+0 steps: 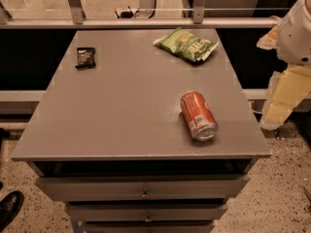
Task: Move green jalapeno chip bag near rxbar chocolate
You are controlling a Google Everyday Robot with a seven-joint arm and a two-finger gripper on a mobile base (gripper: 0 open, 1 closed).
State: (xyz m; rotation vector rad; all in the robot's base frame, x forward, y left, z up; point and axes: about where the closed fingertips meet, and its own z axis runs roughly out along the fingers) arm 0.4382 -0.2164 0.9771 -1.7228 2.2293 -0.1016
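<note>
1. Spotting the green jalapeno chip bag (187, 44) lying flat and crinkled on the far right part of the grey table (121, 110), its pale edge turned toward the right rim.
2. Finding the rxbar chocolate (86, 57) over on the far left part, lying flat, well apart from the bag.
3. Catching an orange-red soda can (198, 116) tipped on its side nearer the front right, silver top aimed at the front edge, touching neither bag nor bar.
4. Picking out the gripper (276, 114) off the table's right side, hanging below the white arm (296, 30), just beside the right rim and touching none of the three items. Released, not clenched.
5. Noting drawers (145, 187) stacked under the front edge, and a dark shoe (9, 208) at the lower left on the speckled floor.
</note>
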